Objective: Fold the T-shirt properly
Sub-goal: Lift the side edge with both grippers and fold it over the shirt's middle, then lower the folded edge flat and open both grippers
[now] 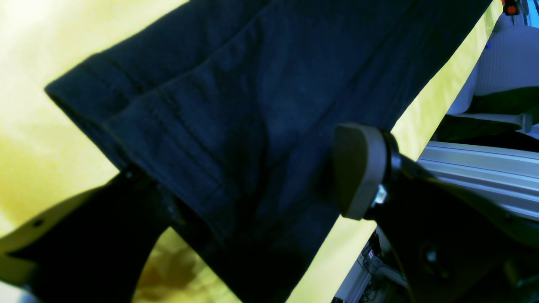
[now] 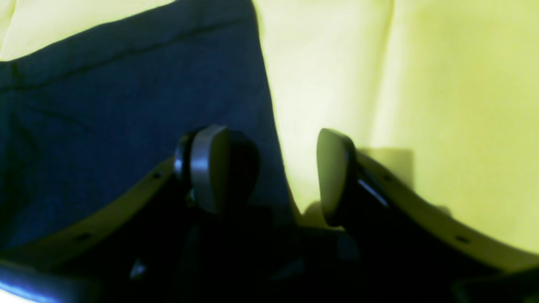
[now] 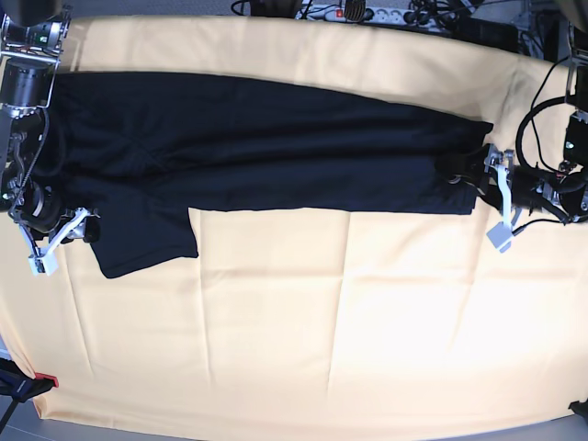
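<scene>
Both claws spread wide, T-shirt [image 3: 276, 147] unheld.

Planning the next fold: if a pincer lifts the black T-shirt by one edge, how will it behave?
The T-shirt will likely droop rather than hold its shape: it lies flat in soft layers with small wrinkles. It looks light, so one edge should lift easily. Pushed, it would probably bunch, perhaps dragging the yellow tablecloth beneath, which is already creased.
</scene>
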Motion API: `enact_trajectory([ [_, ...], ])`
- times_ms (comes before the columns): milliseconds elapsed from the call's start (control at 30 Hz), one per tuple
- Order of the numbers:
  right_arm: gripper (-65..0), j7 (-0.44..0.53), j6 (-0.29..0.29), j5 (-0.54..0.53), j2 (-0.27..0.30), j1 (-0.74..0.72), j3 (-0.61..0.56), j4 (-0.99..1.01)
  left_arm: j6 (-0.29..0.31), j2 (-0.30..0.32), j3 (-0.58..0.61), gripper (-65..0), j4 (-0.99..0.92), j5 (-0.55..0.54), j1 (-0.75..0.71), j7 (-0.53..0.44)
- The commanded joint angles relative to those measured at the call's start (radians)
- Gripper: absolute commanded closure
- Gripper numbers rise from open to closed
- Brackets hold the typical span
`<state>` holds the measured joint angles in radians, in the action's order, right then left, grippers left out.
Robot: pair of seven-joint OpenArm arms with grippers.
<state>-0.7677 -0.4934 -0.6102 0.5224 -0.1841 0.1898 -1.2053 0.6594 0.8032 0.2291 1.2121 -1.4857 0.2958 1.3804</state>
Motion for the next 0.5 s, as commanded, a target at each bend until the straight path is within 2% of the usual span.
enact_trajectory([
  [0,-35.1,0.023,-0.020,-0.032,0.020,-0.026,0.009,-0.014,0.001,0.023,-0.010,-48.6,0.010,0.002,0.014,0.012],
  [100,-35.1,0.023,-0.051,-0.074,0.015,-0.027,0.009,-0.014,0.001,0.026,-0.010,-48.6,0.010,0.002,0.014,0.012],
  [333,-35.1,0.017,-0.086,-0.071,-0.032,-0.027,0.009,0.038,0.001,0.031,-0.010,-48.6,0.010,0.002,0.014,0.012],
  [467,-35.1,0.106,-0.126,-0.064,-0.043,-0.027,0.009,0.095,0.002,0.031,-0.010,-48.6,0.010,0.002,0.015,0.011],
])
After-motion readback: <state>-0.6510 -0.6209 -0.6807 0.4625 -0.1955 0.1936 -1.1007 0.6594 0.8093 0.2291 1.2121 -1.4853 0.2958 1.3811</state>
